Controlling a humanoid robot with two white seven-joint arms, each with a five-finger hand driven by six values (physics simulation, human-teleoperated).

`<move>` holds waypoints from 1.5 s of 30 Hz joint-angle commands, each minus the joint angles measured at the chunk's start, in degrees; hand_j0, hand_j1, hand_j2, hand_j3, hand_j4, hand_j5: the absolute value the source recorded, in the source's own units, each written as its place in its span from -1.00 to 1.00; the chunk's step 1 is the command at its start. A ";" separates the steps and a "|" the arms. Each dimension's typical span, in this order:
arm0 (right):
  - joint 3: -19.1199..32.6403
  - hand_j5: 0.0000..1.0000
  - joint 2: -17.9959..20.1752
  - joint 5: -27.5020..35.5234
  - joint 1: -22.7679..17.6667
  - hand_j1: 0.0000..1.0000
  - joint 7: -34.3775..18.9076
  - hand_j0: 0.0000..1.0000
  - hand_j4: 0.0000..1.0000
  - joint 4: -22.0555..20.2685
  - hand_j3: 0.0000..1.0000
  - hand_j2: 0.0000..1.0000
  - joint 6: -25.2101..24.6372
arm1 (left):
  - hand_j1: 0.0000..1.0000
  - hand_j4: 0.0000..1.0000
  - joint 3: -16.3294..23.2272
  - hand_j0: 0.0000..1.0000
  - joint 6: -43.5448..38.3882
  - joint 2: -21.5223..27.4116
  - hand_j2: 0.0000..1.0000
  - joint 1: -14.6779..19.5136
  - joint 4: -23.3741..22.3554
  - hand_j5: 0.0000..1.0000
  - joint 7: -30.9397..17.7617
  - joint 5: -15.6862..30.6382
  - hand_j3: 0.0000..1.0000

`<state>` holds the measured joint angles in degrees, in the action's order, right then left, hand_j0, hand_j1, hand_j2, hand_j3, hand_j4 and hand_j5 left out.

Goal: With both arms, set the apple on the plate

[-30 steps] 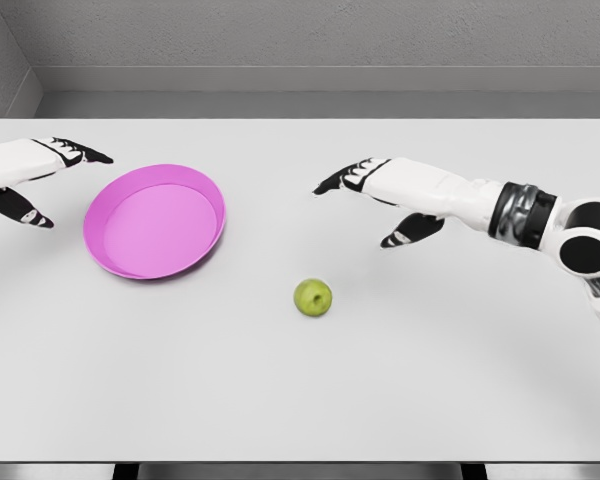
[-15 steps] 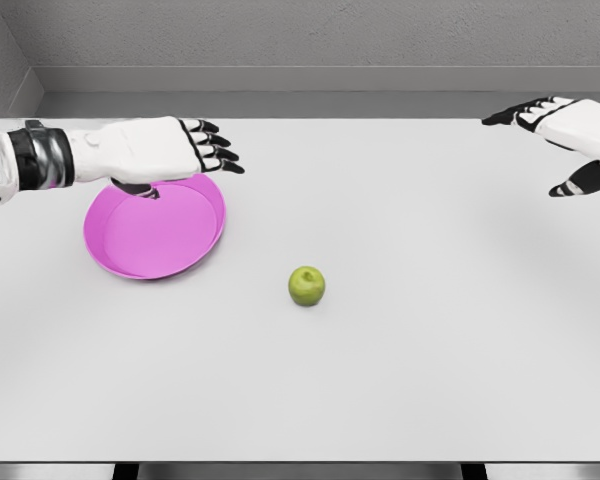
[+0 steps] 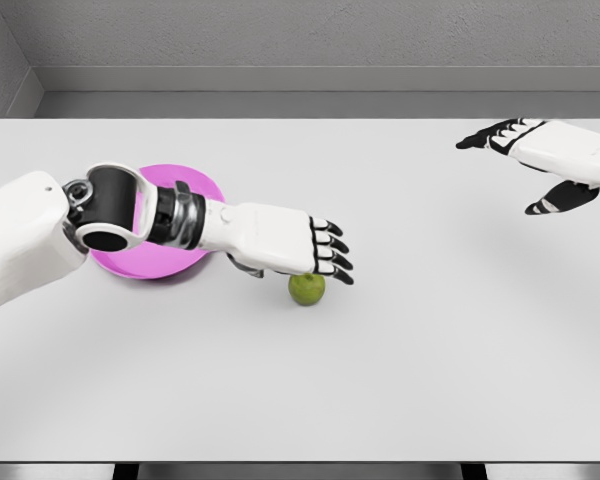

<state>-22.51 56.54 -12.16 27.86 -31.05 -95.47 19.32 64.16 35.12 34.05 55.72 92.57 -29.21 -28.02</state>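
Apple (image 3: 306, 289) sits on white worktop (image 3: 400, 360), right of pink plate (image 3: 205, 190), not on it. Left hand (image 3: 285, 248) reaches across plate, fingers (image 3: 330, 255) extended and relaxed just above apple, holding nothing. Right hand (image 3: 540, 155) hovers far right, well apart, fingers spread, empty.

The table (image 3: 430, 380) looks smooth and matt, the pink plate (image 3: 210, 190) plastic-like, the apple (image 3: 306, 289) faintly glossy.

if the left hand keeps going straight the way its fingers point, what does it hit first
Probably nothing: the left hand points right, above the apple, and only bare table lies ahead. Depth is uncertain.
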 commanded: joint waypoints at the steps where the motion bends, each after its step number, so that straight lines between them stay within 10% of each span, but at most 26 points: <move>1: -0.08 1.00 -0.03 0.21 0.00 1.00 0.03 1.00 1.00 0.02 1.00 1.00 -0.08 | 1.00 1.00 1.76 1.00 -0.12 -0.12 1.00 0.00 -0.11 1.00 -0.06 1.12 1.00; 21: 0.09 1.00 -0.12 0.30 0.00 1.00 0.03 1.00 1.00 -0.06 1.00 1.00 -0.08 | 1.00 1.00 2.72 1.00 -0.12 -4.17 1.00 0.70 -1.78 1.00 -1.55 -9.25 1.00; 35: 0.09 1.00 -0.12 0.30 0.09 1.00 0.03 1.00 1.00 0.02 1.00 1.00 -0.08 | 0.30 0.30 3.25 0.30 -0.12 -3.46 0.30 0.62 -1.51 0.30 -2.08 -9.25 0.30; 45: 0.09 1.00 -0.21 0.30 0.18 1.00 0.03 1.00 1.00 -0.06 1.00 1.00 -0.08 | 0.53 0.53 3.86 0.53 -0.12 -3.90 0.53 0.26 -1.69 0.53 -2.08 -9.42 0.53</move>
<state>-22.43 56.32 -12.08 28.04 -31.05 -95.52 19.34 67.93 35.06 30.25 55.99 90.94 -31.27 -37.47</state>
